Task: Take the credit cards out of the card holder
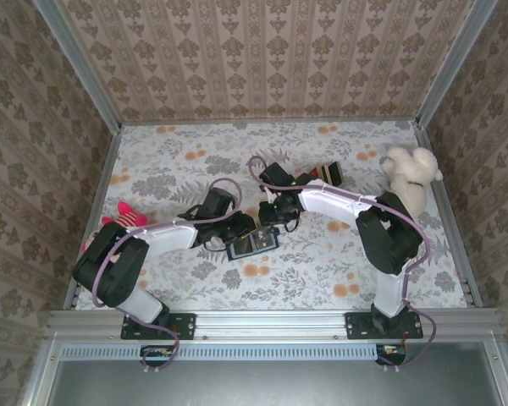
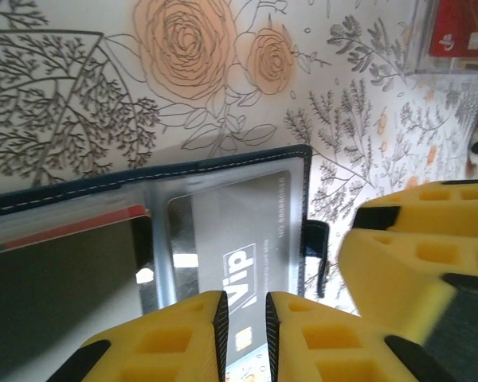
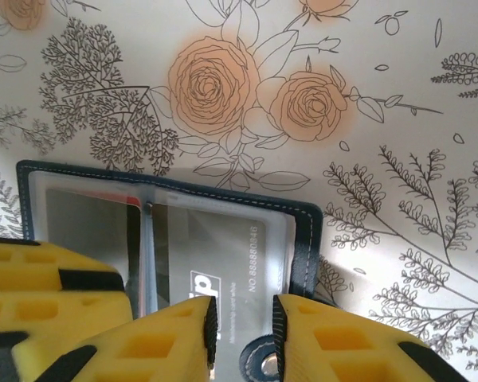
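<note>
holder point(image 3: 305, 239) open, soft, light, may slide on counter point(image 3: 398, 87) | cards point(image 3: 223, 247) thin, stiff, slick: pinch exposed edge | left pincer point(image 2: 244, 322), right pincer point(image 3: 241, 330) clenched to a slit, empty

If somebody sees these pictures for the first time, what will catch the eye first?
Probably the left end effector and the right end effector, yellow-fingered, meeting over an open dark blue wallet at the centre, a silver card in its clear pocket. Next, the cream plush bear at the far right and the pink toy at the left edge.
</note>
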Action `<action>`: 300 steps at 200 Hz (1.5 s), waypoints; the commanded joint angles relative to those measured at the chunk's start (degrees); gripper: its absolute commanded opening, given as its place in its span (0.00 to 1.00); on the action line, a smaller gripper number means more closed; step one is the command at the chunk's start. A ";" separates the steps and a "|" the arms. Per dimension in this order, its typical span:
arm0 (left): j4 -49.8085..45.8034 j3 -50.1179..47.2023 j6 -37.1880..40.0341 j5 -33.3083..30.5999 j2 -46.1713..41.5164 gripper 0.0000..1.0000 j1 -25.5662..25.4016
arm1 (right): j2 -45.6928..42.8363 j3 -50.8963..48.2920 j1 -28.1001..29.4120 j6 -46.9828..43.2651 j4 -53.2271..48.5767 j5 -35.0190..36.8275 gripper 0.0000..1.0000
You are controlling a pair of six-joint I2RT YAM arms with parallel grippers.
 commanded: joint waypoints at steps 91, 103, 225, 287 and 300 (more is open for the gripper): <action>7.04 -4.24 -7.25 -1.35 2.70 0.23 -0.79 | 7.16 1.84 -1.23 -0.43 -1.47 -5.67 0.20; 6.62 -4.42 -7.18 -1.43 2.87 0.23 -0.51 | 7.14 1.15 -1.46 0.10 -1.28 -5.66 0.20; 1.08 -1.83 -5.71 -2.00 6.50 0.21 -0.80 | 8.62 -1.05 -2.47 1.26 -0.51 -5.96 0.18; 1.86 -1.60 -5.13 -1.02 7.16 0.23 -0.53 | 8.54 -1.98 -2.47 1.73 0.49 -6.87 0.18; 1.85 -1.52 -4.84 -0.81 7.07 0.25 -0.50 | 8.62 -2.02 -2.47 1.60 0.65 -7.30 0.18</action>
